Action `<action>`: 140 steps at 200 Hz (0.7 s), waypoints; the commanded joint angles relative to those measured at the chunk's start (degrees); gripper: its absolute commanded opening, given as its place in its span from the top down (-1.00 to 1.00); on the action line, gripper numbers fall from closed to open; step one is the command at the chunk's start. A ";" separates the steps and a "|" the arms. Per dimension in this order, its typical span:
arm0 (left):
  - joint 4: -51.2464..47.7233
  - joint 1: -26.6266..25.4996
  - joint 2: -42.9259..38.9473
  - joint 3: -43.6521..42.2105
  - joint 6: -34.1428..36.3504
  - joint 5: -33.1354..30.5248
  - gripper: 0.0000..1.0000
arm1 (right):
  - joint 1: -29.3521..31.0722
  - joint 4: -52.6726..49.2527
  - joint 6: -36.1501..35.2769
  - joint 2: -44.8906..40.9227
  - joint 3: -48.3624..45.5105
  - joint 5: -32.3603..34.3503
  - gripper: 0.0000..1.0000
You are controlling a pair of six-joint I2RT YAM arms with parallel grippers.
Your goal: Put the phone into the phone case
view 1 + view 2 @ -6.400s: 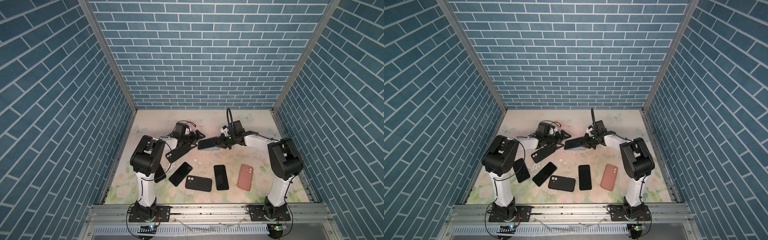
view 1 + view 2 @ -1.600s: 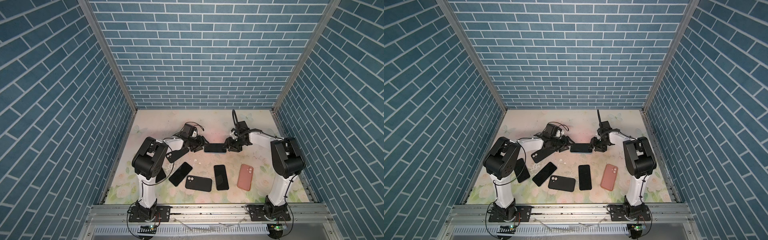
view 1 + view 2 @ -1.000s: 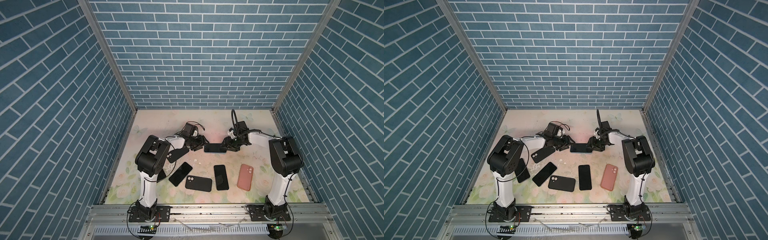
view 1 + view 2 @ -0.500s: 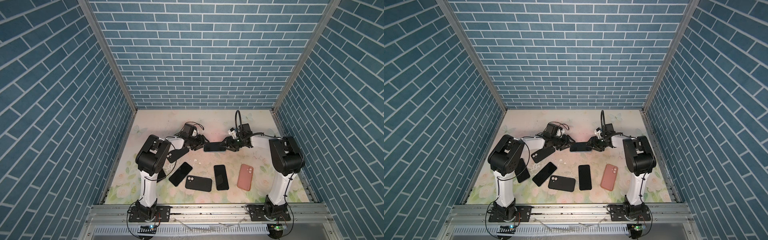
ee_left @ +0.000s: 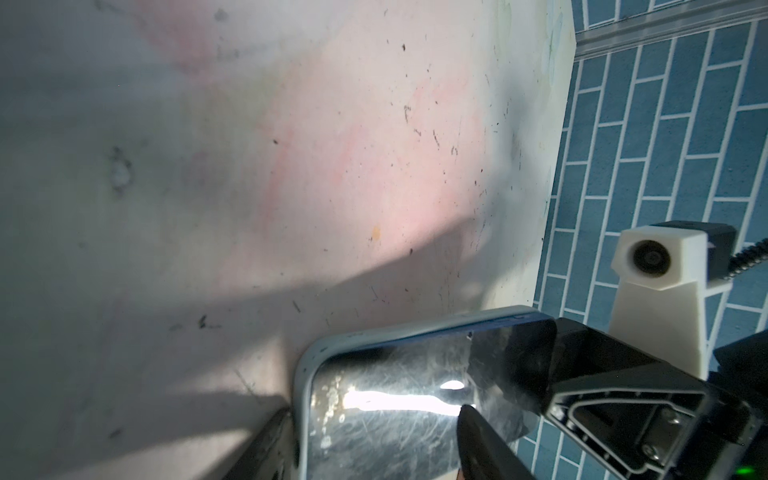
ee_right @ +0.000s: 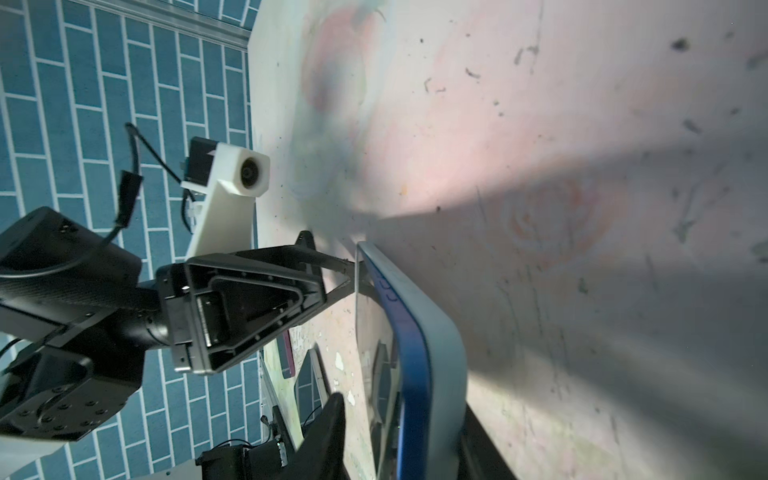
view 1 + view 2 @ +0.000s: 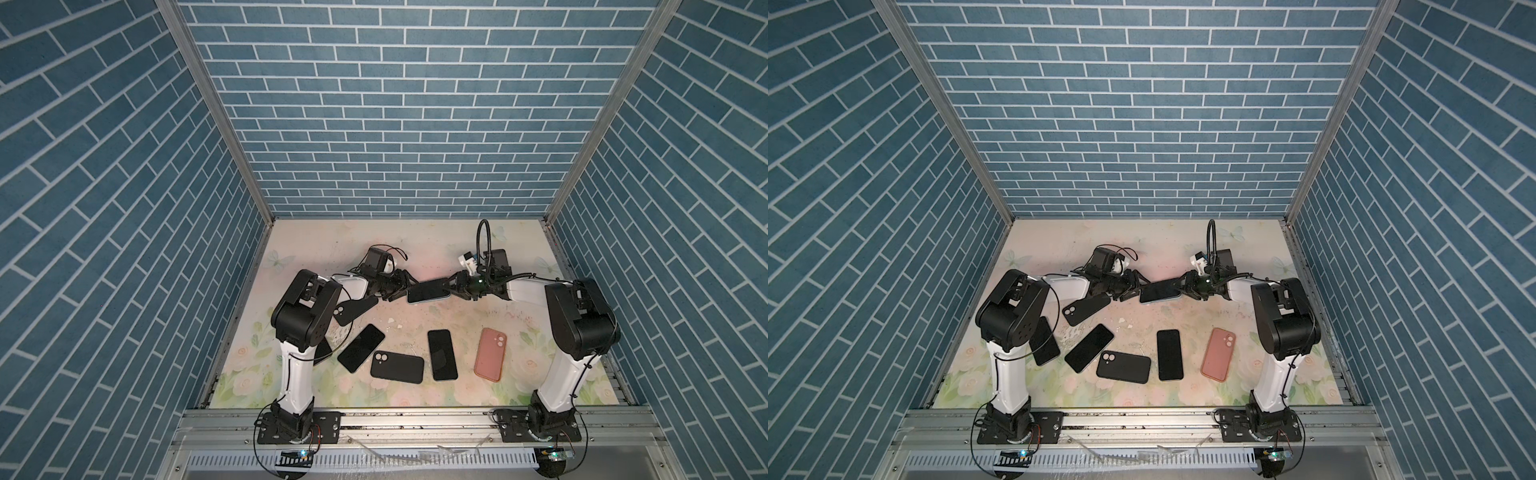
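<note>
A blue-edged phone (image 7: 426,289) (image 7: 1158,293) lies screen-up on a pale blue phone case (image 7: 430,300) at mid-table, spanning both grippers. In the right wrist view the phone's blue side (image 6: 409,374) stands out of the case rim (image 6: 444,374). My left gripper (image 7: 401,287) (image 5: 374,457) straddles the left end: one finger lies against the case (image 5: 305,395), the other on the screen (image 5: 395,415). My right gripper (image 7: 451,286) (image 6: 405,415) straddles the right end, one finger behind the case. A gap shows between the other finger and the screen.
On the floral table lie a black case (image 7: 353,309) below the left arm, a black phone (image 7: 360,348), a black case (image 7: 397,367), another black phone (image 7: 442,354) and a pink case (image 7: 490,354). A further black phone (image 7: 1044,341) lies by the left arm's base. Brick walls enclose three sides.
The right jaws have widened around the phone's right end. Earlier the right gripper carried the phone tilted; it is now tilted between both grippers, its right end raised. The left gripper has partly closed.
</note>
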 commanded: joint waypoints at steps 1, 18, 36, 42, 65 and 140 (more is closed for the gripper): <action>-2.78 -0.77 2.49 -0.91 -0.51 0.62 -0.30 | 0.51 3.70 1.28 -1.71 -1.21 -4.28 0.33; -2.61 -0.77 2.52 -0.72 -0.74 0.71 -0.30 | 0.54 5.70 2.39 -2.15 -2.09 -4.68 0.40; -2.70 -0.77 2.35 -0.55 -0.78 0.71 -0.30 | 0.58 6.35 2.74 -2.44 -2.62 -4.73 0.46; -2.72 -0.82 2.28 -0.48 -0.83 0.71 -0.30 | 0.58 6.45 2.74 -2.37 -2.65 -4.73 0.49; -2.84 -0.77 2.00 -0.38 -0.82 0.54 -0.30 | 0.63 6.13 2.78 -2.13 -2.86 -4.64 0.60; -2.89 -0.77 1.64 -0.28 -0.97 0.45 -0.30 | 0.78 4.07 2.36 -2.16 -3.10 -1.83 1.00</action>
